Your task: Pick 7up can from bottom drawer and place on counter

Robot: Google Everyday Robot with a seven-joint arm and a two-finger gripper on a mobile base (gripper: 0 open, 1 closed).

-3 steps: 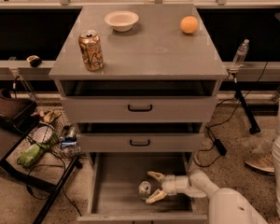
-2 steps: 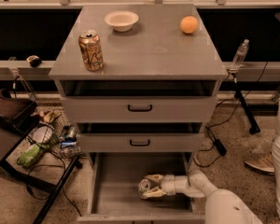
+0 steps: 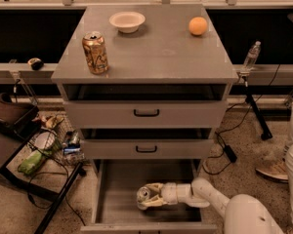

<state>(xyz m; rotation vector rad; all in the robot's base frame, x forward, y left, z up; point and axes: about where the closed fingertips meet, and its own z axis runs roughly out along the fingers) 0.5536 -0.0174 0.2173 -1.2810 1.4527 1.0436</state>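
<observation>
1. Tool (image 3: 151, 197) down inside the pulled-out bottom drawer (image 3: 119, 186), low over the grey floor, arm reaching in from the right.
2. Fingers clamped on the 7up can (image 3: 143, 195), 1 above and 1 below, so gripping it, not open.
3. Can upright right at the fingertips, metal top facing up.
4. 2 upper drawers (image 3: 146, 113) with black handles stacked above the tool.
5. Table (image 3: 161, 52) way up above the tool, well apart from it.
6. Up there: gold and brown can (image 3: 95, 52) up-left of the tool, white bowl (image 3: 127, 21) and orange (image 3: 198, 26) further back.
7. Water bottle (image 3: 251, 56) off up-right, beside the cabinet.
</observation>
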